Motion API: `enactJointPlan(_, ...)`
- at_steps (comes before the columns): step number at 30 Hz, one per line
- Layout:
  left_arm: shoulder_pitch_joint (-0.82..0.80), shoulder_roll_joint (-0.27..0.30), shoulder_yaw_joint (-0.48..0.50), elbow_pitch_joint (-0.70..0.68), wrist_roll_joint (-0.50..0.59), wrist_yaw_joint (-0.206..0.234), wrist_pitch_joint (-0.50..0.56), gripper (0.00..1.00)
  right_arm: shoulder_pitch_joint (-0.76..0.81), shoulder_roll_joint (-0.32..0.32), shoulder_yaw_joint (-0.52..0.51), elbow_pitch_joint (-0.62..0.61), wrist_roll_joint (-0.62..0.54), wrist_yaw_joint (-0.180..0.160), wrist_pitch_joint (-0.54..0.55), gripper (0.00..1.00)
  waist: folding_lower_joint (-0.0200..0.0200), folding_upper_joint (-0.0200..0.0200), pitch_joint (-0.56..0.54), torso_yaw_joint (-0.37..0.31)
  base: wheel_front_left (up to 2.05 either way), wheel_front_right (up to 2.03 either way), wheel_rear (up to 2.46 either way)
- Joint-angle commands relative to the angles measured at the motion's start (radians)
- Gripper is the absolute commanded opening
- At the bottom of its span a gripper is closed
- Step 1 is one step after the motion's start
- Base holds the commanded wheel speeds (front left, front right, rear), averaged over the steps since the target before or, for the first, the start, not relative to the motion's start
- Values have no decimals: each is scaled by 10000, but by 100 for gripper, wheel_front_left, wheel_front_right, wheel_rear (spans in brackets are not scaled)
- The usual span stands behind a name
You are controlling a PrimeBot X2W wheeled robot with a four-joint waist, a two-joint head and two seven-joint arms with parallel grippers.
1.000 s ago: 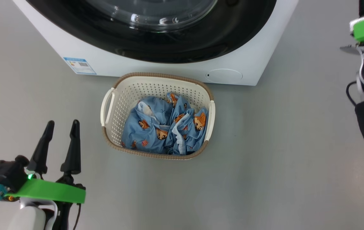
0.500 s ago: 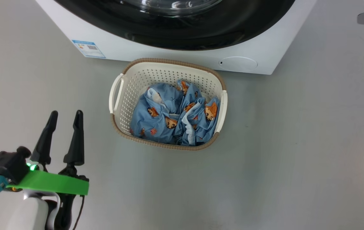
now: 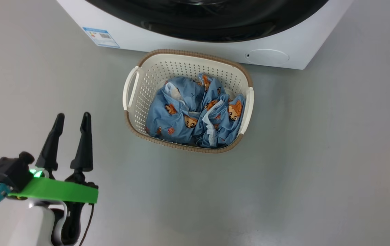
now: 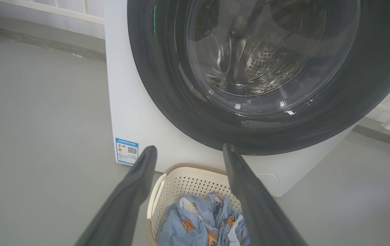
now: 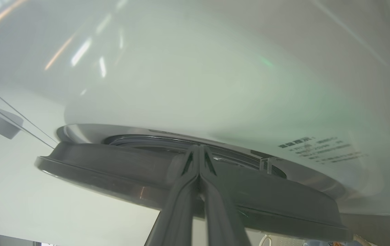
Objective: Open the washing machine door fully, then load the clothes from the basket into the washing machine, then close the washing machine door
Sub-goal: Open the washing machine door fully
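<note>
1. Left gripper (image 3: pixel 72 116): fingers apart, empty, above floor (image 3: pixel 283 171) left of basket (image 3: pixel 195 54).
2. Right gripper (image 5: pixel 199 148): fingers pressed together, tips at washing machine door (image 5: pixel 112 164) rim.
3. Clothes (image 3: pixel 181 116) heaped in basket, just before washing machine (image 3: pixel 133 34).

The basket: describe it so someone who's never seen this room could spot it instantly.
Find the big white washing machine. On the grey floor just in front of it sits the basket: cream perforated plastic, brown woven-look rim, filled with crumpled light blue clothes.
</note>
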Motion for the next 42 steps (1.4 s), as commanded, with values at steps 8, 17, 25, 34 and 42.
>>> enactJointPlan(8,-382,208,266,-168,-164,6,-63,100,-846,147,154,297,-431,58,359,0,0,0,294,289,0,0,0)
enactJointPlan(17,-467,146,226,-98,-232,6,-63,100,-1099,349,143,620,-632,58,543,0,0,0,317,452,0,0,0)
enactJointPlan(25,-284,132,375,64,-136,6,-63,100,-581,605,207,685,-573,58,1075,0,0,0,-132,257,0,0,0)
enactJointPlan(34,178,253,462,211,73,6,-63,100,1029,962,328,-166,-102,58,1706,0,0,0,-1050,-77,0,0,0)
enactJointPlan(42,623,169,319,480,277,6,-63,100,2700,953,383,-1067,351,58,2344,0,0,0,-2054,-71,0,0,0)
